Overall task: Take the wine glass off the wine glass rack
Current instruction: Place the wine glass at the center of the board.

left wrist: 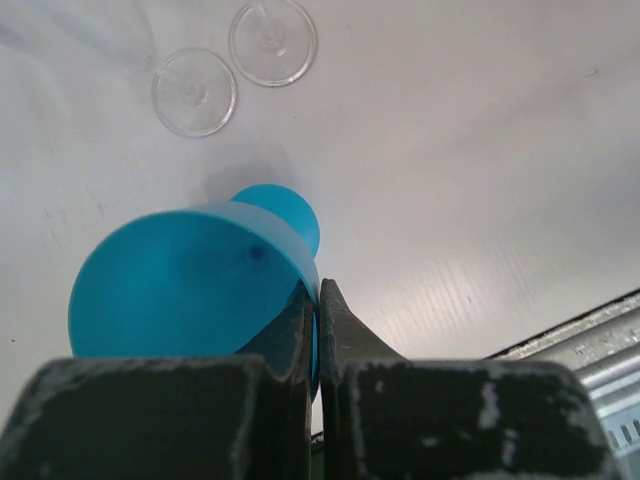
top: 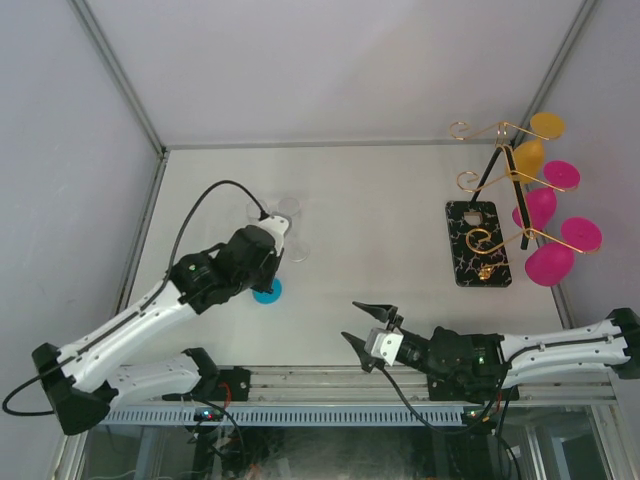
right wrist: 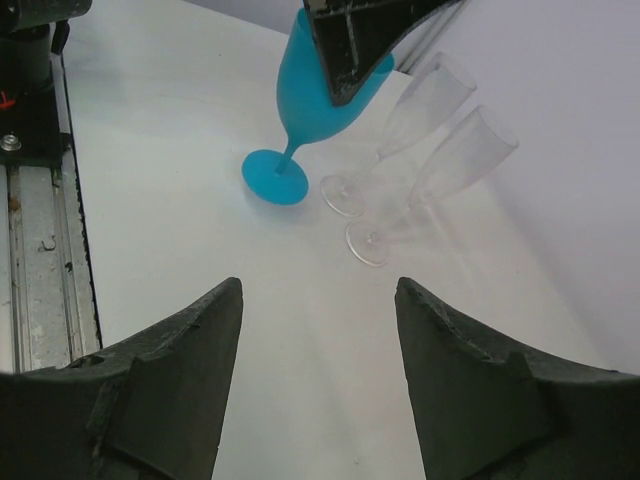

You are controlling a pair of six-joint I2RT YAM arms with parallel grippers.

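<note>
Viewing the rig from overhead and from both wrists, I read the scene as follows.

Left gripper [left wrist: 318, 290]: jaws closed on the rim wall of the blue wine glass [left wrist: 190, 285], one finger inside the bowl and one outside. The bowl hangs directly under these jaws. From the right wrist camera, its stem runs down to a round foot at the table [top: 380, 190] surface, and the glass leans a little. I cannot tell whether the foot bears fully on the table.

Two clear flutes [right wrist: 440, 120]: upright, just beyond the left jaws and close beside the blue glass's foot, though apart from it. Their feet nearly touch each other.

Right gripper [right wrist: 318, 300]: jaws partly open with nothing between them, only bare table. They point toward the left jaws, so the blue glass and the flutes lie straight ahead, well apart from the fingertips.

Wine glass rack [top: 465, 250]: well away from both pairs of jaws, behind the right gripper's wrist at the table's far right. Its black marbled base lies flat and its gold wire arms branch outward. Pink glasses [top: 548, 262] and one yellow glass [top: 528, 155] hang from those arms. The blue wine glass is off the rack, held in the left jaws.
</note>
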